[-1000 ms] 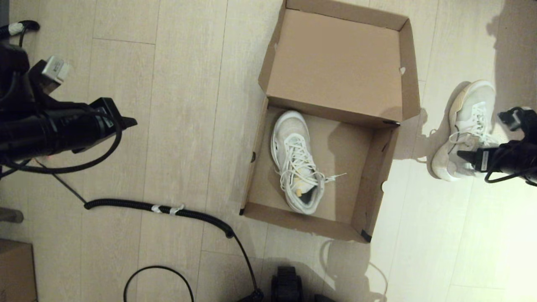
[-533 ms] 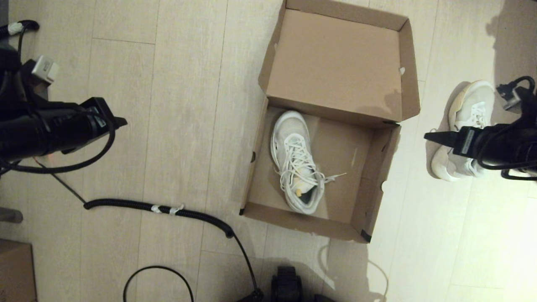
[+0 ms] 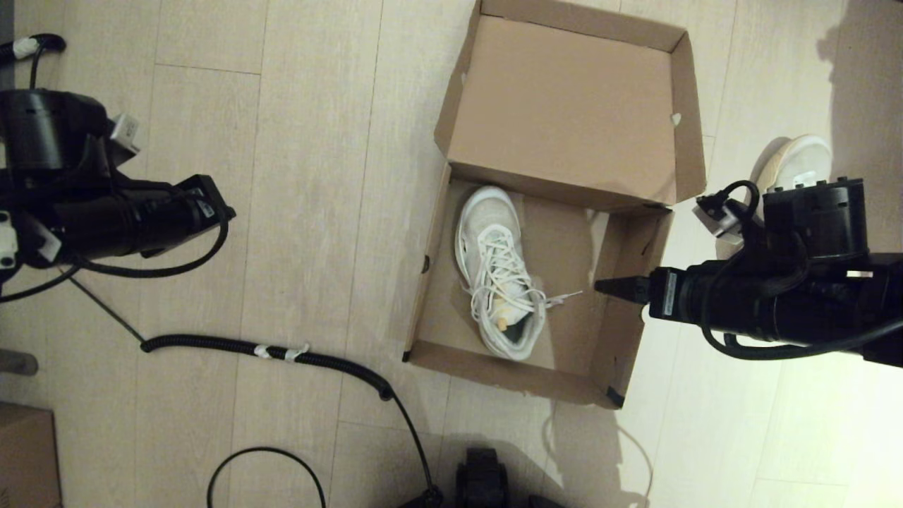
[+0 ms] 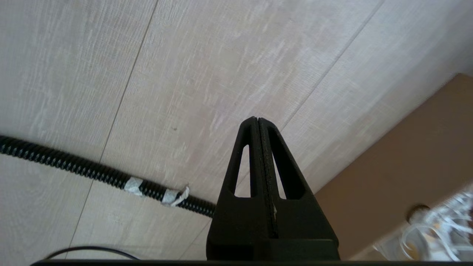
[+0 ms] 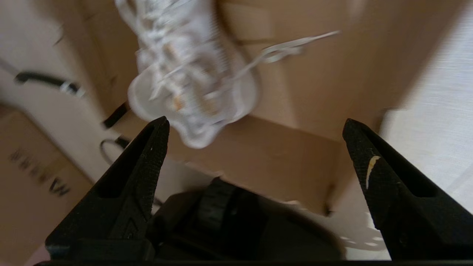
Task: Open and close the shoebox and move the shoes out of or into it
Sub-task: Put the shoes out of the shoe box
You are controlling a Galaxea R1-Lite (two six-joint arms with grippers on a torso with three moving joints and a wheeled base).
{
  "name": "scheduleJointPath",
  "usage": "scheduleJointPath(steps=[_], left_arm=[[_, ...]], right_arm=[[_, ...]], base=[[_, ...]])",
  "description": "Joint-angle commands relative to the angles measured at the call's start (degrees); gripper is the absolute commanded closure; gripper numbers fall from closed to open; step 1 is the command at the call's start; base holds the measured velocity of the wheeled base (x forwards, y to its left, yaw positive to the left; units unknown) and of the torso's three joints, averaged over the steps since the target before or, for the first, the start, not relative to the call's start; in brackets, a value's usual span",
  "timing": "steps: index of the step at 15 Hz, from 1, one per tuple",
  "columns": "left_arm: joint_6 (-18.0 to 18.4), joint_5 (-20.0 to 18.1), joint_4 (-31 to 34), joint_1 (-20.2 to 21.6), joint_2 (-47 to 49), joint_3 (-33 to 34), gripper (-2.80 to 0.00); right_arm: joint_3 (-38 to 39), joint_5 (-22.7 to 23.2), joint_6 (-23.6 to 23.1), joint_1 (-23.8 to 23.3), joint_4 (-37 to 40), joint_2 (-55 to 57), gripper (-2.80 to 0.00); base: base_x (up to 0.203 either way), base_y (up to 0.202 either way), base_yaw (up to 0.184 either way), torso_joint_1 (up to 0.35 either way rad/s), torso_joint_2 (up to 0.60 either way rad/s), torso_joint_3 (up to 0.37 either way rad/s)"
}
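Over the shoebox's (image 3: pixel 621 310) right wall, the right gripper (image 3: pixel 612 286) spreads wide; drifting lower, it could snag cardboard before reaching the shoe (image 3: pixel 497 271). Left gripper (image 4: pixel 257 122) sits pressed together.

no lettering can be read; dark print on a carton (image 5: pixel 35 173) is blurred.

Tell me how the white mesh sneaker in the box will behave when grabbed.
The white mesh sneaker probably feels light; its mesh upper likely squashes under the fingers. Its loose laces trail and may snag the brown cardboard shoebox. The thick sole should stay stiff.
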Motion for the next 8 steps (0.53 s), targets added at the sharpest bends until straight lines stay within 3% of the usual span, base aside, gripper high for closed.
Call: scheduleJointPath(steps=[1,4,8], left_arm=[[-0.13,-0.14,-0.01,0.01,2.97,-0.88,0.0],[-0.13,-0.28,-0.09,0.88,4.18,-1.71,0.0],[-0.05,-0.51,-0.24,3.46,6.97,-5.2,0.0]], right_arm=[[0.71,0.2,0.03,3.24,-0.51,0.48,-2.8],[4.54,0.58,-1.7,9.78,-4.92,0.82,-2.8],[8.13,0.24,-11.68,11.58,-6.44,6.32,-2.8]], base=[[0.0,0.0,0.0,0.0,0.0,0.0],[0.0,0.0,0.0,0.0,0.0,0.0],[0.0,0.0,0.0,0.0,0.0,0.0]])
